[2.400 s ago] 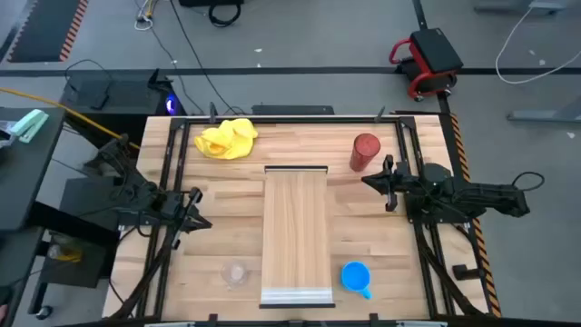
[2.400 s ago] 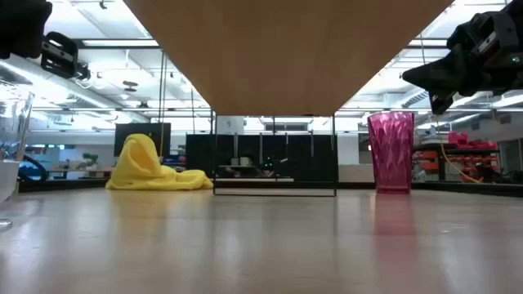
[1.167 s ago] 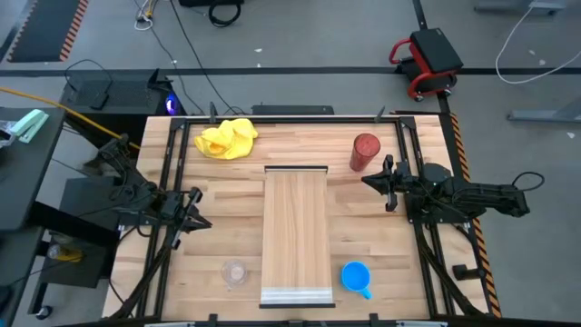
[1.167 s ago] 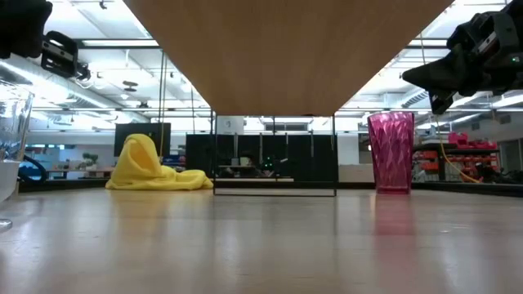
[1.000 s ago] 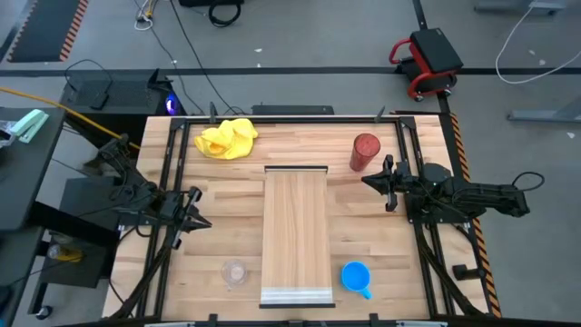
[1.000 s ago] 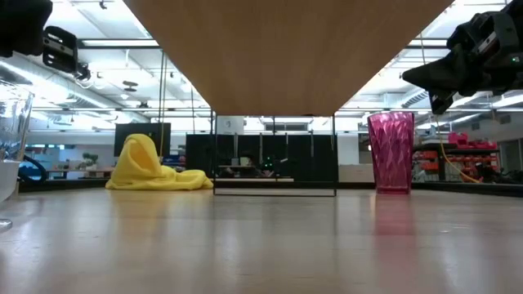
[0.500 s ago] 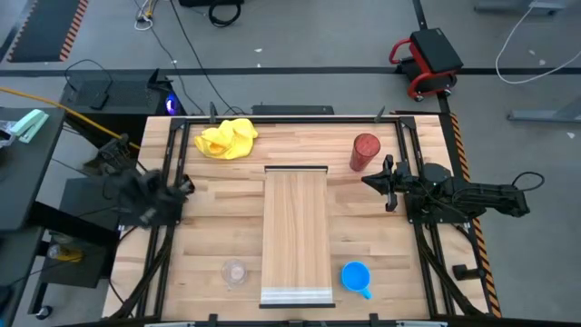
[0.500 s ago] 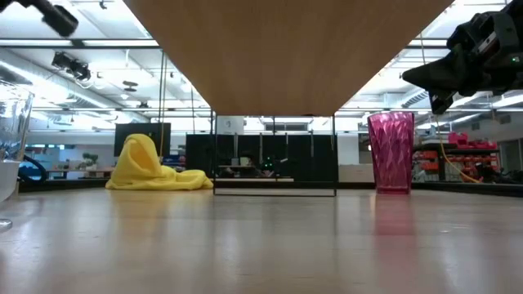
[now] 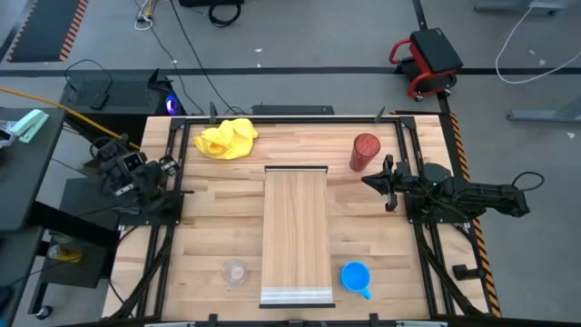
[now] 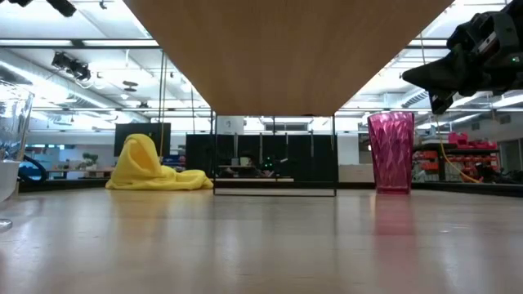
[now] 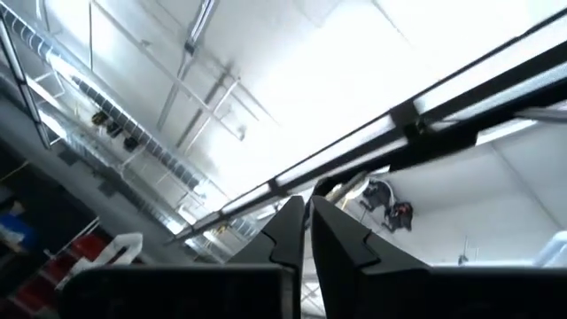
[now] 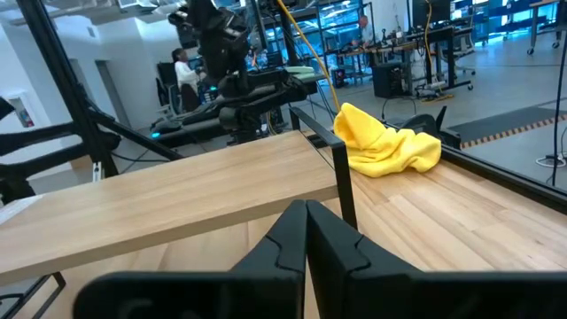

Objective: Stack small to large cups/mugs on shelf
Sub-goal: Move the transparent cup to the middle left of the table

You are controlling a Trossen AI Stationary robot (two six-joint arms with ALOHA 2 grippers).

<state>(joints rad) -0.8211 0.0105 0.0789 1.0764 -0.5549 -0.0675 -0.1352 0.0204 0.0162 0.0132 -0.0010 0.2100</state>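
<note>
The small clear glass cup (image 9: pixel 235 272) stands on its base on the tabletop near the front, left of the shelf; it also shows at the low view's left edge (image 10: pixel 10 155). The blue mug (image 9: pixel 356 276) stands at the front, right of the shelf. The dark red tumbler (image 9: pixel 365 152) (image 10: pixel 391 152) stands upright at the far right. The shelf (image 9: pixel 296 232) is a pale board raised on thin dark legs (image 10: pixel 214 155). My left gripper (image 9: pixel 165 163) (image 11: pixel 306 209) is shut and empty at the table's left edge, tipped up at the ceiling. My right gripper (image 9: pixel 388 182) (image 12: pixel 306 211) is shut and empty at the right, near the tumbler.
A crumpled yellow cloth (image 9: pixel 227 138) lies at the far left of the slatted tabletop (image 9: pixel 218 218). Dark frame rails run along the table's left and right sides. Bare wood lies on both sides of the shelf.
My left gripper has swung up and back from over the table's left part toward the left edge and a little toward the far edge. It has tipped upward and left the low view's top left corner. The right arm and all the cups have kept still.
</note>
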